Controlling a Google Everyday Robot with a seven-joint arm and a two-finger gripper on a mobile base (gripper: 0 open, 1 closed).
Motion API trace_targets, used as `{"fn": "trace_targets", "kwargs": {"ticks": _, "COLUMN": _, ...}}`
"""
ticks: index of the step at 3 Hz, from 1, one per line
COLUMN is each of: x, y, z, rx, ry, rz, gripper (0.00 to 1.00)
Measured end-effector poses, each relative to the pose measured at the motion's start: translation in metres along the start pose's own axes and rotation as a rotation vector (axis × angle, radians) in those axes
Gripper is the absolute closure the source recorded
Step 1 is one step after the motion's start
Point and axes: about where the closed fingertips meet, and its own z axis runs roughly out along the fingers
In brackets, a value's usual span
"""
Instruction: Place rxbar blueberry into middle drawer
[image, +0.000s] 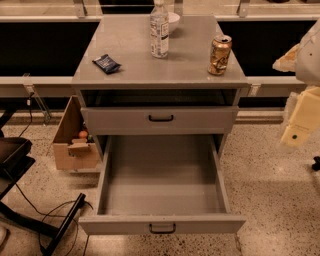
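The rxbar blueberry (106, 63), a small dark navy bar, lies flat near the left front of the grey cabinet top (135, 60). The middle drawer (162, 223), grey with a black bar handle, is pulled fully out below it, and its inside shows nothing. The upper handled drawer (160, 120) is closed. My gripper (298, 117) is at the right edge of the view, pale and blurred, off to the right of the cabinet and well away from the bar.
A clear plastic bottle (159, 30) and a white bowl (172, 21) stand at the back of the top. A gold drink can (219, 55) stands at the right front. A cardboard box (74, 137) sits on the floor left of the cabinet. A black chair base and cables (50, 220) lie lower left.
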Motion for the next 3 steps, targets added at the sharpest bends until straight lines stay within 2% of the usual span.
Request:
{"fn": "trace_targets", "kwargs": {"ticks": 1, "x": 0.000, "y": 0.000, "z": 0.000, "rx": 0.000, "ry": 0.000, "rz": 0.000, "gripper": 0.00}}
{"fn": "trace_targets", "kwargs": {"ticks": 2, "x": -0.020, "y": -0.010, "z": 0.025, "rx": -0.001, "ry": -0.045, "rz": -0.006, "gripper": 0.00}}
{"fn": "trace_targets", "kwargs": {"ticks": 3, "x": -0.063, "y": -0.035, "z": 0.072, "rx": -0.012, "ry": -0.129, "rz": 0.004, "gripper": 0.00}}
